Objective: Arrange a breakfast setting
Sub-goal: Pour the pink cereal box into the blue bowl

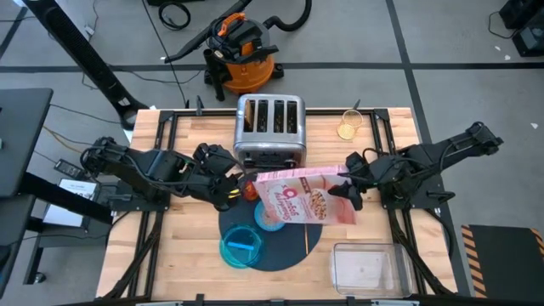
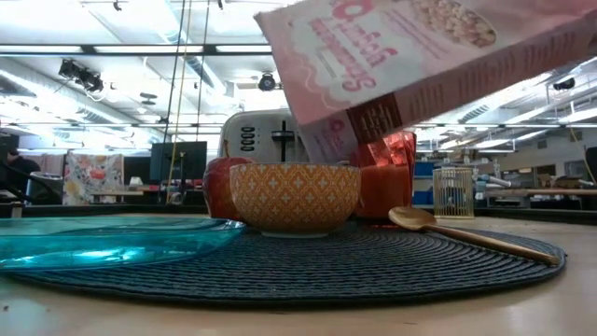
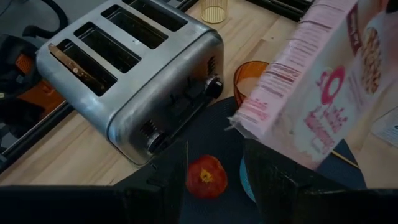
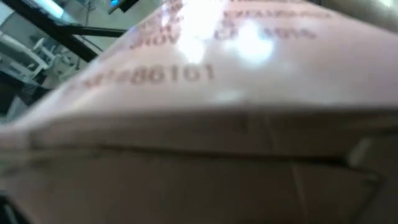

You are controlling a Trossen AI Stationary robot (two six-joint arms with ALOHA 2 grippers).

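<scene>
A pink-and-white cereal box (image 1: 302, 197) hangs tilted over the small bowl (image 2: 295, 196), with my right gripper (image 1: 346, 190) shut on it. The bowl stands on the round dark mat (image 1: 285, 251), beside the blue plate (image 1: 240, 246), the gold spoon (image 2: 466, 233), the copper cup (image 3: 249, 78) and the red apple (image 3: 206, 176). My left gripper (image 3: 217, 177) hovers open above the apple, one finger on either side of it in the left wrist view, touching nothing. A brown strip (image 3: 78, 65) shows in one toaster slot; whether it is toast I cannot tell. My right gripper holds the cereal box by the end nearest the table's right edge (image 1: 337, 190), coming at it from the right and slanting down. The box fills the right wrist view and hides the fingers. It is lifted clear and tilted, its flap end (image 3: 239, 121) lowest, over the bowl.
The steel four-slot toaster (image 1: 270, 127) stands at the far middle, just beyond the mat. A small glass (image 1: 348, 127) sits far right of it. A clear empty container (image 1: 370, 268) lies near the front right corner. Bare wood shows at the front left.
</scene>
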